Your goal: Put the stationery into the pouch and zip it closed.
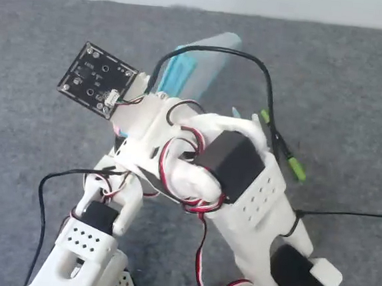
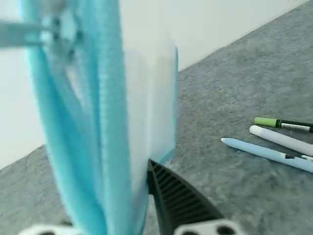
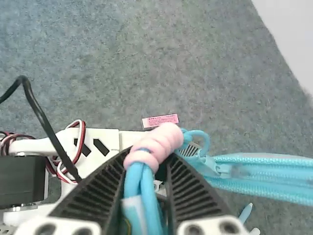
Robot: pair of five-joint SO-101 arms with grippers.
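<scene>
Outside the pouch (image 2: 152, 98), three pens (image 2: 279, 139) on the table (image 2: 234, 83)

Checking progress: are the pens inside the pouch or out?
Out: the green pen, white pen and blue pen lie on the grey table, apart from the pouch.

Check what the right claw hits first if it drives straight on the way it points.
Probably the left arm's white frame, just past the tips of the right claw, which is shut on a strap of the pouch. Beyond that lies carpet; depth is unclear.
</scene>
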